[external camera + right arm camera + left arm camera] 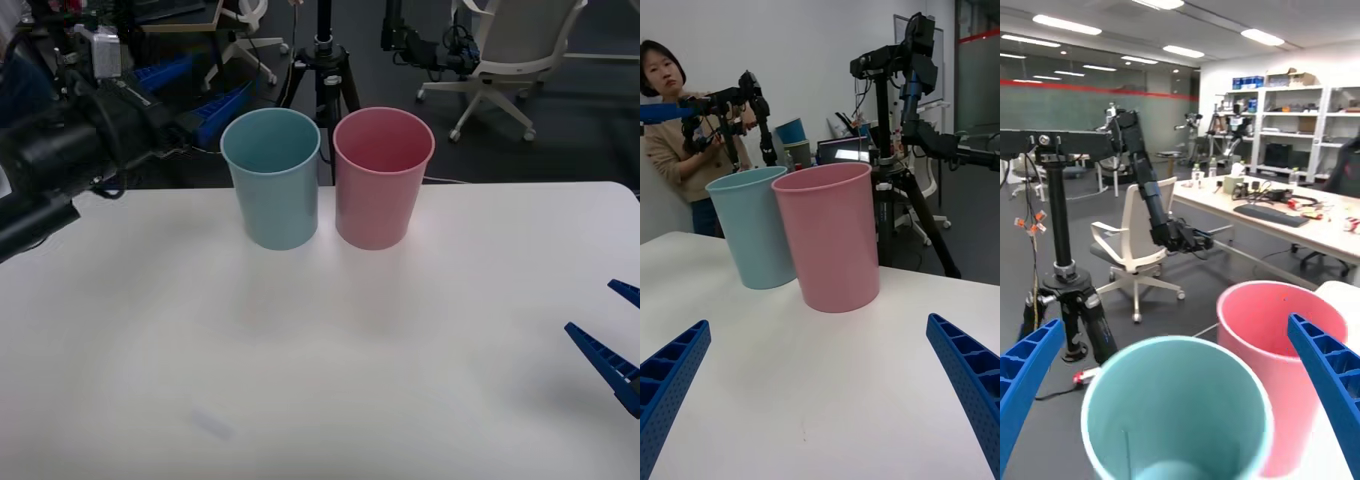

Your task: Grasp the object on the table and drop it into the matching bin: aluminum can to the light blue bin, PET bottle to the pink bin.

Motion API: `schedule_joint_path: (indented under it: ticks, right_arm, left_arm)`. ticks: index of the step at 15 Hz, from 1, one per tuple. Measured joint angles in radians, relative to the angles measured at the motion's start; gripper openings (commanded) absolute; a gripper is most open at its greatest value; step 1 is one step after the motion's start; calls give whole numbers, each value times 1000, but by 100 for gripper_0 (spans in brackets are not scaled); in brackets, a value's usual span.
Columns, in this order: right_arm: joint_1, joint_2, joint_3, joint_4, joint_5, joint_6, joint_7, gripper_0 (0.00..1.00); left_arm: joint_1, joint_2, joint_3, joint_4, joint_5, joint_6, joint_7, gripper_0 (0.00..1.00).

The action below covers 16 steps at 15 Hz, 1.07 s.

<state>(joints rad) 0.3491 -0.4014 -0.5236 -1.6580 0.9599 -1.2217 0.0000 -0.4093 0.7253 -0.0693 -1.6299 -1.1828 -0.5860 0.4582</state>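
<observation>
Two bins: light blue bin (271,178), pink bin (383,176).

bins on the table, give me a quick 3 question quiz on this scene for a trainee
1. True or false: the light blue bin stands on the robot's left of the pink bin.
2. Pick one. The right tool is: A) open, low over the table; B) shut on a can; C) inside the pink bin.
3. Fill in: in the left wrist view, the bin nearest the open left tool is the ____ one.

Key: 1 true; 2 A; 3 light blue.
</observation>
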Motion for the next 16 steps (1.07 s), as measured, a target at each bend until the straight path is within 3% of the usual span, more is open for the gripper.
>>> schedule_joint_path:
  ticks: [3, 6, 12, 14, 16]
  right_arm:
    - [0, 0, 0, 0, 0, 0, 0, 100]
    - [0, 0, 0, 0, 0, 0, 0, 100]
    - [0, 0, 0, 0, 0, 0, 0, 100]
    - [0, 0, 0, 0, 0, 0, 0, 100]
    - [0, 0, 0, 0, 0, 0, 0, 100]
  left_arm:
    - [152, 50, 52, -139, 93, -1, -25, 100]
    - [281, 57, 113, -220, 149, -40, -65, 100]
    - [496, 54, 143, -227, 320, -126, -335, 100]
    - [564, 36, 166, -228, 337, -155, -380, 100]
    - [620, -18, 230, -227, 287, -224, -376, 100]
